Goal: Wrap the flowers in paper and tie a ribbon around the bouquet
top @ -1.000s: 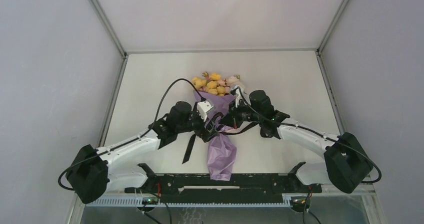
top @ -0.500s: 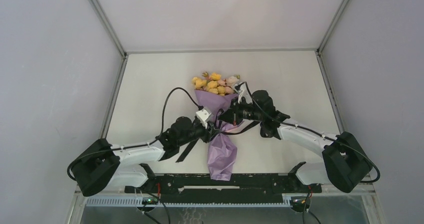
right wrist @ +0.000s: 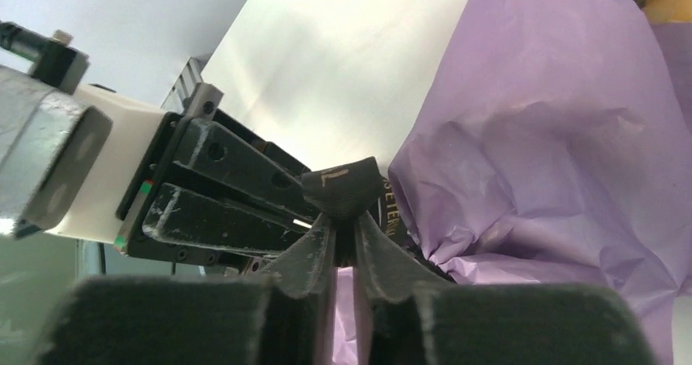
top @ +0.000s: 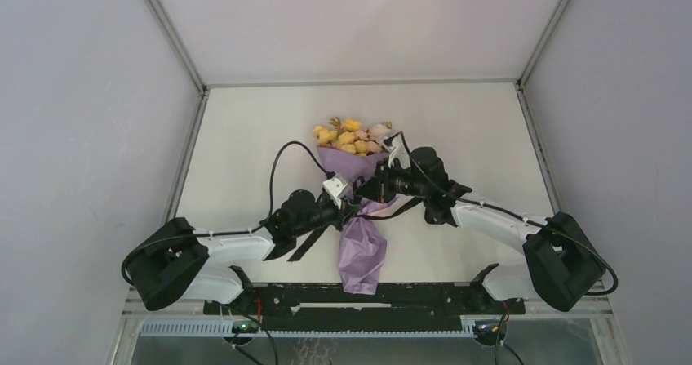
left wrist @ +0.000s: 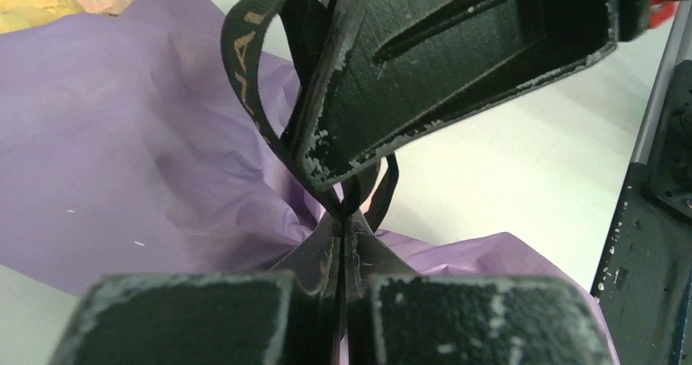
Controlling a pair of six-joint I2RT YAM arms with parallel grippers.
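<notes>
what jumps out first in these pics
A lilac paper bouquet lies mid-table, its yellow and pink blooms at the far end. Both arms converge on its pinched waist, where the left gripper and right gripper each pinch the black ribbon.

Overhead rear view, two facing wrist close-ups, bouquet (top: 361, 251) common to all.

We see the lilac-purple bouquet (top: 360, 255) lying flat, its yellow, pink and white blooms (top: 351, 136) at the far end. A black ribbon (left wrist: 245, 51) loops at its cinched waist
</notes>
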